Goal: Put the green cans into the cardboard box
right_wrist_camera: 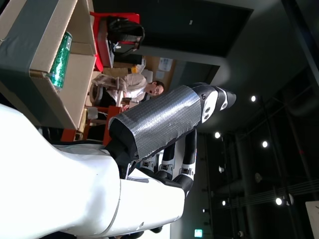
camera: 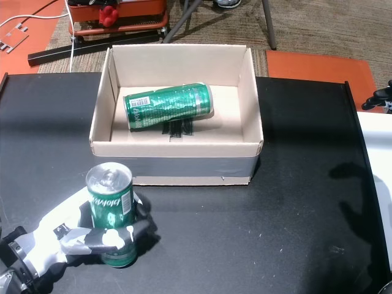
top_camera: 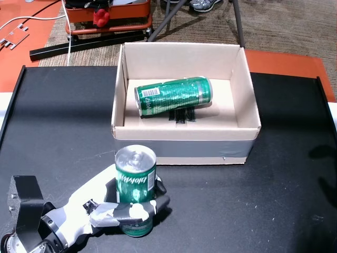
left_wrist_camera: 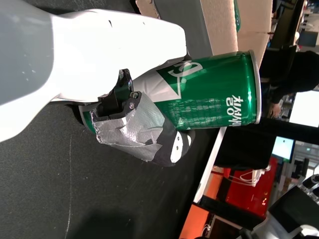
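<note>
In both head views an upright green can [top_camera: 135, 184] is seen standing on the black table [top_camera: 274, 200], just in front of the cardboard box [top_camera: 184, 150]. It is clasped low on its body by the left hand [top_camera: 113, 208], whose taped fingers [top_camera: 138, 212] are wrapped round its front. A second green can [top_camera: 174, 96] is found lying on its side on the floor of the box, its base turned toward the left wall.

In the left wrist view the held can [left_wrist_camera: 209, 94] is shown turned sideways, with the taped thumb [left_wrist_camera: 144, 132] pressed against its side and the box wall seen just beyond it.

In the right wrist view the right hand [right_wrist_camera: 169, 139] is seen raised against the ceiling, nothing held, its thumb [right_wrist_camera: 164, 122] stretched out and the other fingers loosely extended; the box with the lying can [right_wrist_camera: 61, 59] is visible at the upper left, and a seated person [right_wrist_camera: 132, 87] beyond it
</note>
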`<action>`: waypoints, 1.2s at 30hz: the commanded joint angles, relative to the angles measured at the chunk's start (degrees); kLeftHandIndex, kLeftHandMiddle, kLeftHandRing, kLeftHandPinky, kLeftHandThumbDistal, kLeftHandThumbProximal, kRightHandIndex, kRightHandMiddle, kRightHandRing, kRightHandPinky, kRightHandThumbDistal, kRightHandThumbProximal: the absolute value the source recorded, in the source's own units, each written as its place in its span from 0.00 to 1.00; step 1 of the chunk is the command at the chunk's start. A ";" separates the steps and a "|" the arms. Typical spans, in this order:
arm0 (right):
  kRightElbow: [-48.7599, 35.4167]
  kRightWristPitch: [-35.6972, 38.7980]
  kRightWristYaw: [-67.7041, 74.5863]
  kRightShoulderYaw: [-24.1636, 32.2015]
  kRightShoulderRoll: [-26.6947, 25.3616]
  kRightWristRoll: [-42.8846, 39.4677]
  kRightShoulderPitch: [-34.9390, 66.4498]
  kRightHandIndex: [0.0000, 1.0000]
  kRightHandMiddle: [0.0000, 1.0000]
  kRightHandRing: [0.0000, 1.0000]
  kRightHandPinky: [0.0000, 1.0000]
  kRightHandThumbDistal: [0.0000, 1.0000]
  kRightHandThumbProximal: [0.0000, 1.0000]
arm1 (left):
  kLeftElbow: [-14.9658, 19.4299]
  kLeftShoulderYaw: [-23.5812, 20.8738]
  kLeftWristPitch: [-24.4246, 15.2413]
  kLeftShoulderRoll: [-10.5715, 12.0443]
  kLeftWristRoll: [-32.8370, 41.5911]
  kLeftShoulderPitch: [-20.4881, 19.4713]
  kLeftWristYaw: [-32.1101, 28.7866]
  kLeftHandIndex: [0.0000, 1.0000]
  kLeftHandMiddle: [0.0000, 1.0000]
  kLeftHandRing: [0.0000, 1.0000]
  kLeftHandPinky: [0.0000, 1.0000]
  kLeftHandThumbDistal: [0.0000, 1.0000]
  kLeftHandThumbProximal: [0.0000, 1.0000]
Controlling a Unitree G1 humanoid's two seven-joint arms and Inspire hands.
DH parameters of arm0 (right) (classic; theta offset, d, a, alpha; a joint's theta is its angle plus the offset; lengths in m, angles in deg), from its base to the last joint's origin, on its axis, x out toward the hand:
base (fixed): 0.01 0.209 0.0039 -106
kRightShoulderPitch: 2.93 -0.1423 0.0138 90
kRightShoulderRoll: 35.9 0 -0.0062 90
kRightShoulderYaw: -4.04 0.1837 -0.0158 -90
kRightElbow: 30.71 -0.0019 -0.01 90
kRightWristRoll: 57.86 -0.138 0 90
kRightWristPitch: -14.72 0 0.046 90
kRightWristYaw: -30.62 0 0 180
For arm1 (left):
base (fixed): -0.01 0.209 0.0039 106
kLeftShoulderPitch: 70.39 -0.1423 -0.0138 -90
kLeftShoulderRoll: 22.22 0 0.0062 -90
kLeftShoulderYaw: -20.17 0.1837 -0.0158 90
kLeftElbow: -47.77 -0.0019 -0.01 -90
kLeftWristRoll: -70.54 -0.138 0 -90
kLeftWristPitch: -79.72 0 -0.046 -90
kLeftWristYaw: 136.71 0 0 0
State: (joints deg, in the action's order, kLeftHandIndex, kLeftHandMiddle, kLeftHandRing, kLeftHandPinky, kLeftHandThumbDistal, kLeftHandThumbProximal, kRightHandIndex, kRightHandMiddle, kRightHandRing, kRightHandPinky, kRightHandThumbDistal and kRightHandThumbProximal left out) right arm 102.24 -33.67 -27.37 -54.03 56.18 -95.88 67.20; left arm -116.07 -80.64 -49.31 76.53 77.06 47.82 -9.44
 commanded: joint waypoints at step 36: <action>5.60 3.00 -0.58 0.08 -0.16 0.22 -2.27 0.41 0.43 0.48 0.54 0.94 0.54 | 0.73 -0.06 -0.17 -0.32 -0.38 0.40 8.29 0.35 0.51 0.64 0.44 0.07 0.00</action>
State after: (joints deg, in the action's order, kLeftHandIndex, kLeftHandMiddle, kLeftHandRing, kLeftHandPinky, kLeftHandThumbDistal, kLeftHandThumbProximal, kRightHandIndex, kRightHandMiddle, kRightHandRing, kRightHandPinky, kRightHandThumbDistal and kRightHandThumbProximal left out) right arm 107.38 -31.08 -27.90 -54.07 56.18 -95.65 65.44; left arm -115.32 -80.72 -49.86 76.53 76.85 48.19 -0.85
